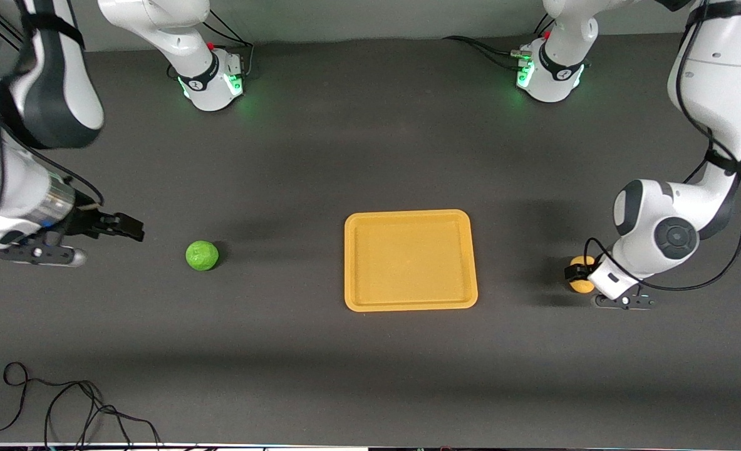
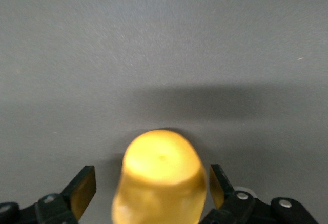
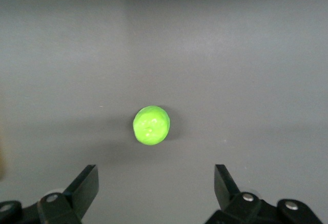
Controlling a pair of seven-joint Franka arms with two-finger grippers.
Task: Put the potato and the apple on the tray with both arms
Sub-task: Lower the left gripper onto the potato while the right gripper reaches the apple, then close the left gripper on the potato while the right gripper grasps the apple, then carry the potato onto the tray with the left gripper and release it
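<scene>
The orange-yellow tray [image 1: 410, 300] lies flat in the middle of the table. The green apple [image 1: 202, 255] sits on the table toward the right arm's end, apart from the tray. It also shows in the right wrist view [image 3: 151, 125]. My right gripper [image 1: 129, 227] is open and empty, off to the side of the apple [image 3: 155, 180]. The yellow potato [image 1: 583, 285] sits on the table toward the left arm's end. My left gripper [image 1: 578, 274] is down around it. In the left wrist view the potato [image 2: 161, 175] sits between the open fingers [image 2: 83, 188], with a gap on each side.
Black cables [image 1: 63, 407] lie on the table near the front camera's edge at the right arm's end. The two green-lit bases [image 1: 213, 78] stand along the table's edge farthest from the front camera.
</scene>
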